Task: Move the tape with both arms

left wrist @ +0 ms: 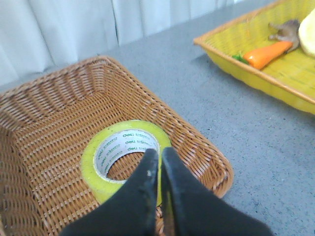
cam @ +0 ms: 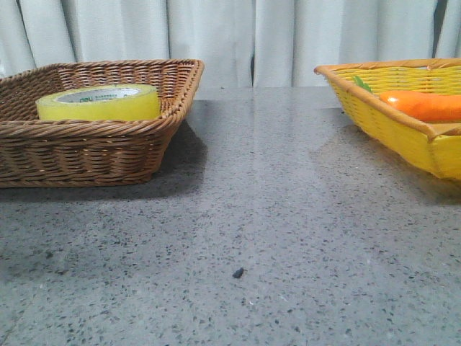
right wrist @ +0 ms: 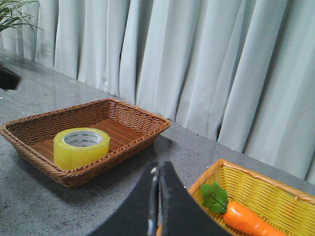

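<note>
The tape (cam: 99,102), a wide yellow roll with a white core and green lettering, lies flat in the brown wicker basket (cam: 86,151) at the left. It also shows in the left wrist view (left wrist: 96,169) and the right wrist view (right wrist: 80,146). My left gripper (left wrist: 160,152) is shut and empty, held up in front of the brown basket. My right gripper (right wrist: 158,167) is shut and empty, above the table between the two baskets. Neither gripper shows in the front view.
A yellow wicker basket (cam: 392,115) stands at the right and holds an orange carrot (cam: 421,104) with green leaves. It also shows in the left wrist view (left wrist: 256,73) and the right wrist view (right wrist: 256,196). Grey speckled table (cam: 274,238); white curtains behind.
</note>
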Controlling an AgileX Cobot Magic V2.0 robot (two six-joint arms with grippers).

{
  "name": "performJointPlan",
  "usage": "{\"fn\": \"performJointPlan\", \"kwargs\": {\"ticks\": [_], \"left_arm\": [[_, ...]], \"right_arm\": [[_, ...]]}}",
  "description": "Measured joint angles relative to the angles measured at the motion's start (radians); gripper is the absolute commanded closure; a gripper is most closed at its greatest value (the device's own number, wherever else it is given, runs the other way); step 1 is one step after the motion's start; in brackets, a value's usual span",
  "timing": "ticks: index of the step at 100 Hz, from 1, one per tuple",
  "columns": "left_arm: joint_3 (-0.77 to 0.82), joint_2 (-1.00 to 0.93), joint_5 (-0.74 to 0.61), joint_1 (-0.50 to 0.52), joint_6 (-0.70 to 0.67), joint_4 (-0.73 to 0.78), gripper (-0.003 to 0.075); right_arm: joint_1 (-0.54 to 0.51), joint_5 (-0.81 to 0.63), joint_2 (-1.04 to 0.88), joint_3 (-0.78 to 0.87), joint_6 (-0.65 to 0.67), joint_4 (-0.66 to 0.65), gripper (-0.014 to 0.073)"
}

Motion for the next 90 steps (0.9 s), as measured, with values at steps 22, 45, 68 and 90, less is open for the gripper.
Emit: {"fn": "performJointPlan", "kwargs": {"ticks": [22,45,68,90], "left_arm": [[0.221,-0.289,-0.072,0.000,0.000,-0.003,0.0741],[0.343,-0.538,-0.072,0.000,0.000,-0.023,0.0741],[0.389,-0.617,-0.072,0.000,0.000,-0.027,0.0741],[0.408,-0.618,-0.072,0.000,0.000,-0.029,0.0741]], "right_arm": [[0.000,-0.053,-0.099,0.109,0.000,-0.012,0.0668],[0.000,-0.065,-0.126,0.174,0.000,-0.013,0.0668],[0.000,-0.067,-0.128,0.184,0.000,-0.013,0.0668],[0.000,-0.067,-0.128,0.184,0.000,-0.013,0.0668]]}}
